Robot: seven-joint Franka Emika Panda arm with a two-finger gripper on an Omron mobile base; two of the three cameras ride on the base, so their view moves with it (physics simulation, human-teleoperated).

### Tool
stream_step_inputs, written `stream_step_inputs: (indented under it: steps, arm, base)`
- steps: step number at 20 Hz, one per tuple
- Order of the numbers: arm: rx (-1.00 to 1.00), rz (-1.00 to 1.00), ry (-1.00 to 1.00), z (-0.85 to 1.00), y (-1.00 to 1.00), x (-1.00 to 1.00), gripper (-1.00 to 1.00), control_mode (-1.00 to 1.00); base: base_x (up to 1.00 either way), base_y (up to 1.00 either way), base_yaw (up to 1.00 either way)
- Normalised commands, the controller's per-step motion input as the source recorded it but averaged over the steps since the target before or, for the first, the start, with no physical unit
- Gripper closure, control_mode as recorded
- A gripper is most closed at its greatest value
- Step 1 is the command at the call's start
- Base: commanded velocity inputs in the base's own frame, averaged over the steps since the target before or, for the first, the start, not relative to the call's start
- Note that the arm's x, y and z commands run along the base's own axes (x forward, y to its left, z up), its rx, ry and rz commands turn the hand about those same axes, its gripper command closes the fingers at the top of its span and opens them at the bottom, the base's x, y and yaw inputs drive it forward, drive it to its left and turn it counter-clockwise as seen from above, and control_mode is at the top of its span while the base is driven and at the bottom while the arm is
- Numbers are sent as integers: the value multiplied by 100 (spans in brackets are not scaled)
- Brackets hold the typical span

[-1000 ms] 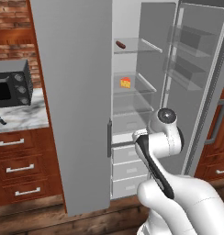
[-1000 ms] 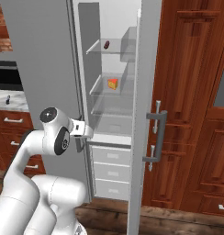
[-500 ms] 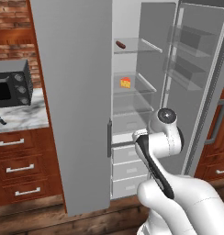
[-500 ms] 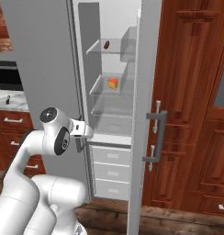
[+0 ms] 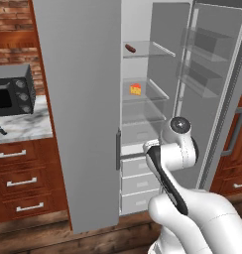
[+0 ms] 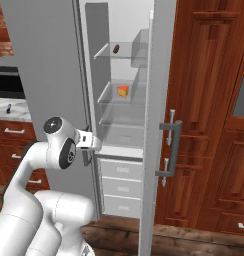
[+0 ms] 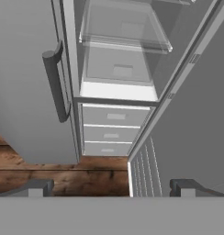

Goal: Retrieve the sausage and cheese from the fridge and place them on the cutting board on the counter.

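Observation:
The fridge (image 5: 83,99) stands with its right door (image 5: 217,94) swung open and its left door shut. On the top glass shelf lies the dark red-brown sausage (image 5: 129,48) (image 6: 116,48). One shelf lower sits the yellow-orange cheese (image 5: 136,89) (image 6: 123,91). My gripper (image 6: 92,142) (image 7: 111,188) is open and empty, held low in front of the fridge opening, well below both foods. It looks at the white drawers (image 7: 111,131). The marble counter (image 5: 24,124) is to the left. The cutting board is out of view.
A black microwave (image 5: 11,92) and a black-handled knife (image 5: 0,129) rest on the counter. Tall wooden cabinets (image 6: 209,100) stand behind the open door, whose handle (image 6: 171,150) sticks out. The shut door's handle (image 7: 56,82) is close on the left of the hand view.

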Motion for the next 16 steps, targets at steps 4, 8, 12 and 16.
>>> stream_step_inputs:
  steps: [4, 8, 12, 16]
  arm:
    - [0, 0, 0, 0, 0, 0, -100, 100]
    - [0, 0, 0, 0, 0, 0, -100, 100]
    - [0, 0, 0, 0, 0, 0, -100, 100]
    - [0, 0, 0, 0, 0, 0, -100, 100]
  base:
    - [0, 0, 0]
    - [0, 0, 0]
    - [-1, 0, 0]
    - [52, 12, -7]
